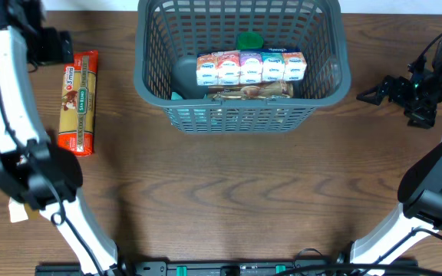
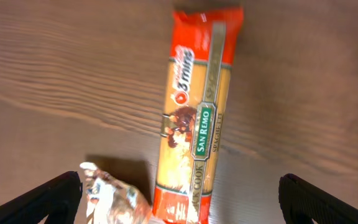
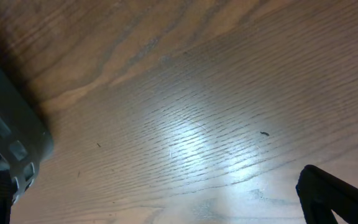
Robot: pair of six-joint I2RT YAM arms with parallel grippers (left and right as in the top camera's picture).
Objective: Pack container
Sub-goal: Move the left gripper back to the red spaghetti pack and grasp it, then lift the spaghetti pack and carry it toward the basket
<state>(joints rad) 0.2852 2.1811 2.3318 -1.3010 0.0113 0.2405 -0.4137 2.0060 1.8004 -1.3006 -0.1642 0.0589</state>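
The basket (image 1: 236,116) is found at the far middle of the bench (image 1: 229,192), upright and partly filled. The left claw (image 2: 179,202) is seen spread wide and empty above one end of the spaghetti packet (image 2: 197,118), which lies flat on the bench to the left of the basket and apart from it. The right claw (image 3: 166,199) is likewise spread wide and empty, over bare bench beside the basket's right corner. Hazards are noted. The packet is long, so a grip taken near its end is likely to let it droop, slip or strike the rim. A hard squeeze may snap the pasta. The crumpled wrapper (image 2: 114,196) just beside the packet may be caught up with it. Little floor appears to be left in the basket for the packet to lie flat. Counted: one basket; one spaghetti packet; one wrapper; what appear to be five small cartons (image 1: 252,67) in a row; one green lid (image 1: 249,41); one brown packet (image 1: 252,92).
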